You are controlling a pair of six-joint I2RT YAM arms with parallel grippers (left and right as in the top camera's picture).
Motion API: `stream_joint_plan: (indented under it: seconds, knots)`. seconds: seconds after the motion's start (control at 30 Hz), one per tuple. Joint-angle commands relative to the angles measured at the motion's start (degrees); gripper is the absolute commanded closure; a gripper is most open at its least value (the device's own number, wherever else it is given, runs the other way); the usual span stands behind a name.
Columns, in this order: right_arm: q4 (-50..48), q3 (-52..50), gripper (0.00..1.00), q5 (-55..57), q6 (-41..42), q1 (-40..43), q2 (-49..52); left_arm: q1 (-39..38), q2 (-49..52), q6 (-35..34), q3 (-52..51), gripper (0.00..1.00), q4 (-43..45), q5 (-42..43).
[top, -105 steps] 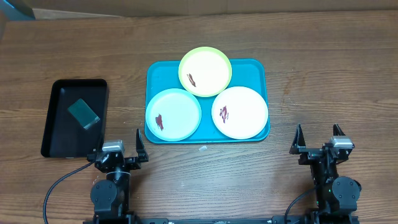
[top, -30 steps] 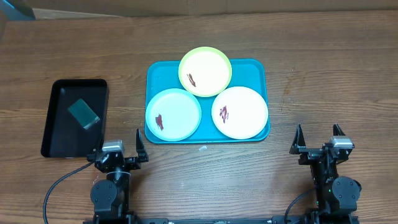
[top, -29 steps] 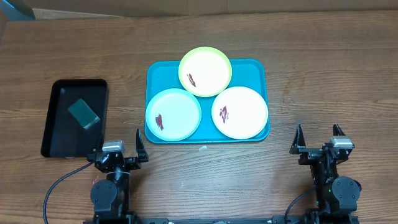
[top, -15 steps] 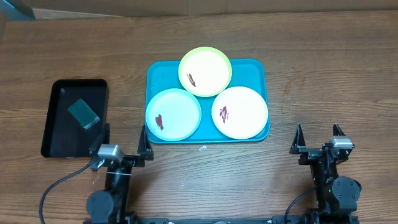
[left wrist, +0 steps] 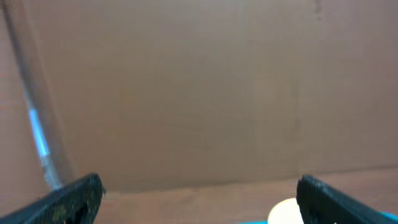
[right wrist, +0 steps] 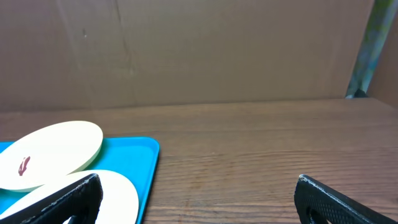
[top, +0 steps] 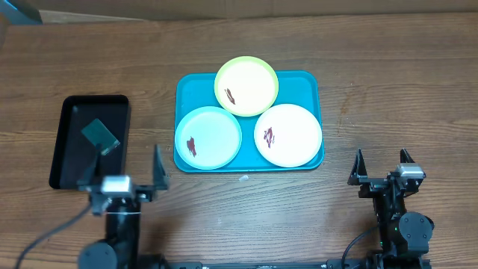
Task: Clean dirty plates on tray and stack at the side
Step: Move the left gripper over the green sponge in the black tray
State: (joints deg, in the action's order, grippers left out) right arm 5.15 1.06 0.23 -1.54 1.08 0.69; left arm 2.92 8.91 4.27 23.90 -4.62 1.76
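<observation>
Looking down from overhead, the tray [top: 187, 86] sat mid-tabletop [top: 388, 90] with all three plates on it. The yellow-green plate [top: 246, 86] hung over the tray's far edge, the pale blue plate [top: 208, 138] filled its near-left part and the white plate [top: 288, 134] its near-right. Each had a small dark-red smear.

The left hand [top: 127, 166] hovered near-left of the tray, jaws spread wide and empty. The right hand [top: 381, 161] was well off to the tray's near-right, also wide open and empty. A black tray [top: 75, 104] with a teal block [top: 100, 135] in it lay left of the tray.

The left wrist view was blurry: the left hand [left wrist: 199, 190] gaped, and only a sliver of the yellow-green plate [left wrist: 285, 211] showed.

On the right wrist view, the right hand [right wrist: 196, 186] was open, with the tray's [right wrist: 140, 155] right end, the yellow-green plate [right wrist: 53, 152] and the white plate [right wrist: 118, 196] ahead-left.
</observation>
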Motion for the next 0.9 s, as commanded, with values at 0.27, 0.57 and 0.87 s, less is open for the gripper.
stream_joint_plan:
  seconds: [0.27, 0.57, 0.87]
  knots:
    - [-0.31, -0.59, 0.0, -0.07, -0.2, -0.26, -0.52, -0.28, 36.63, 0.87, 37.99, 0.0, -37.4, -3.52]
    - [-0.31, -0.59, 0.0, -0.07, -0.22, -0.26, -0.52, 6.49, 55.74, -3.52, 55.89, 0.0, -48.43, -4.76]
    - [-0.31, -0.59, 0.0, -0.07, -0.2, -0.26, -0.52, 21.09, 70.16, -4.72, 62.93, 0.0, -58.95, 10.43]
